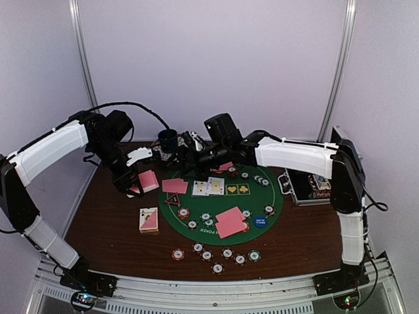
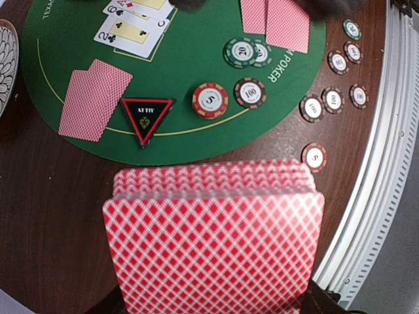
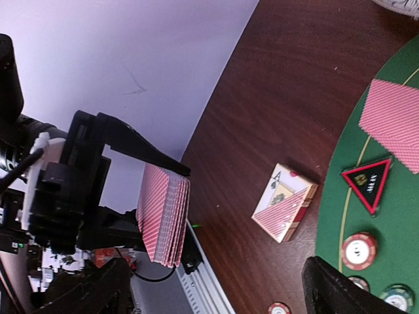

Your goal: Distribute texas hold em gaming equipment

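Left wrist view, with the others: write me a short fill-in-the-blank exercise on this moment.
The left gripper is ____ on the stack of pink-backed playing cards.
The red-edged black triangle marker lies on the round ____ felt mat.
The red striped poker chip beside that marker is marked ____.
Missing: shut; green; 5.
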You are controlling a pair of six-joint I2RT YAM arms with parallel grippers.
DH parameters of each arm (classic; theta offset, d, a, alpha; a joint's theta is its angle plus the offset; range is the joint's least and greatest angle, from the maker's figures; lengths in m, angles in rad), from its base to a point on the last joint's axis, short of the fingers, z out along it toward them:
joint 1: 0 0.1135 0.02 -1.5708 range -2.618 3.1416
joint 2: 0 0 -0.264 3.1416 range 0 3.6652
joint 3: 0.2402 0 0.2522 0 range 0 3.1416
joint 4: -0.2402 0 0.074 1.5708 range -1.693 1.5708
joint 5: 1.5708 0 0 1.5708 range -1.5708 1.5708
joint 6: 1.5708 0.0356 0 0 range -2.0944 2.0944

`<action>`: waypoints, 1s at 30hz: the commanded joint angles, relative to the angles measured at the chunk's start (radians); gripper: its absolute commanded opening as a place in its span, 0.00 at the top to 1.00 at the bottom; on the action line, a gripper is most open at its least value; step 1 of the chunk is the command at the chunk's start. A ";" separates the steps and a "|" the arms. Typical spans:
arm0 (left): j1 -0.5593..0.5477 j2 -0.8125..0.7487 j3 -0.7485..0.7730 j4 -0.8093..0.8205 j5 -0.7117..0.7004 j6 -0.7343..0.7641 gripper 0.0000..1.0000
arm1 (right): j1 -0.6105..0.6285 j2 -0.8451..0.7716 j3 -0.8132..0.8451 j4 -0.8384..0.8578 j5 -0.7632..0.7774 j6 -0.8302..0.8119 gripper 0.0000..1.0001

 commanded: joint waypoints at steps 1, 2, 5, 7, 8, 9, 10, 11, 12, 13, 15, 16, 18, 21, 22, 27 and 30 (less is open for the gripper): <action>0.003 0.001 0.041 0.013 0.027 0.000 1.00 | 0.017 0.052 -0.025 0.173 -0.133 0.230 0.05; 0.003 0.004 0.042 0.013 0.026 0.000 1.00 | 0.019 0.059 -0.030 0.203 -0.140 0.255 0.05; 0.003 0.006 0.046 0.014 0.027 0.000 1.00 | 0.027 0.082 -0.023 0.239 -0.157 0.298 0.05; 0.003 0.006 0.048 0.014 0.028 0.000 1.00 | 0.030 0.100 -0.022 0.260 -0.165 0.329 0.04; 0.003 0.007 0.049 0.014 0.030 0.000 1.00 | 0.031 0.109 -0.020 0.274 -0.168 0.345 0.04; 0.003 0.006 0.050 0.013 0.032 0.000 1.00 | 0.033 0.118 -0.017 0.299 -0.173 0.361 0.04; 0.003 0.007 0.050 0.014 0.032 0.000 1.00 | 0.034 0.127 -0.016 0.322 -0.174 0.378 0.04; 0.003 0.008 0.049 0.014 0.033 -0.001 1.00 | 0.036 0.135 -0.016 0.345 -0.177 0.397 0.04; 0.003 0.008 0.049 0.013 0.032 0.000 1.00 | 0.039 0.143 -0.014 0.365 -0.180 0.413 0.04; 0.003 0.008 0.048 0.014 0.033 0.000 1.00 | 0.041 0.150 -0.011 0.377 -0.180 0.421 0.03; 0.003 0.009 0.047 0.013 0.032 0.002 1.00 | 0.046 0.168 0.007 0.378 -0.180 0.429 0.03; 0.003 0.009 0.049 0.014 0.033 0.002 1.00 | 0.049 0.176 0.017 0.383 -0.181 0.437 0.03; 0.003 0.010 0.050 0.016 0.035 0.002 1.00 | 0.052 0.199 0.037 0.394 -0.184 0.455 0.03; 0.003 0.010 0.049 0.015 0.040 0.000 1.00 | 0.056 0.234 0.078 0.416 -0.185 0.482 0.03; 0.003 0.009 0.048 0.016 0.040 0.002 1.00 | 0.058 0.246 0.092 0.417 -0.185 0.486 0.03; 0.003 0.012 0.041 0.017 0.043 0.001 1.00 | 0.067 0.296 0.148 0.444 -0.186 0.521 0.02; 0.003 0.012 0.039 0.016 0.044 0.003 1.00 | 0.073 0.324 0.175 0.448 -0.189 0.529 0.02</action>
